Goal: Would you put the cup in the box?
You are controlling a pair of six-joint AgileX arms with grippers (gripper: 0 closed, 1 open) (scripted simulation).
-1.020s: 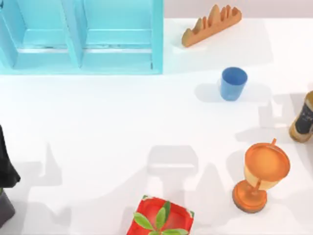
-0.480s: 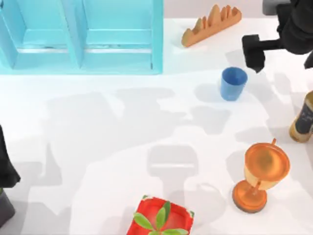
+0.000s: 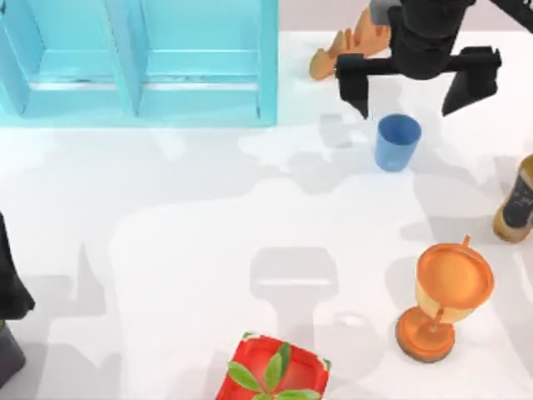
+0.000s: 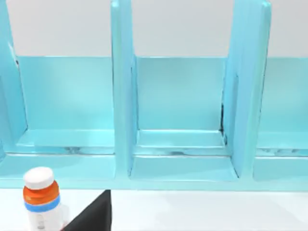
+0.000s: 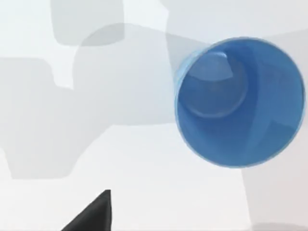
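now on the approach: right gripper (image 3: 408, 93) spread wide, empty, above the upright blue cup (image 3: 396, 142), right-rear of table. next, straddle and clamp. teal box (image 3: 137, 62) far left; left arm parked.

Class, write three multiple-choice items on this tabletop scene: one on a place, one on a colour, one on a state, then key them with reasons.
1. Where does the small plain blue cup stand?
A. inside the turquoise box
B. on the white table, top view's right half
C. on the red planter

2. What colour is the stemmed goblet?
A. orange
B. green
C. black

3. How is the right gripper?
A. shut on the cup
B. open above the cup
C. lying on the table

1 B: it sits on the table, outside the box.
2 A: bowl and foot are orange.
3 B: fingers spread wide, holding nothing.
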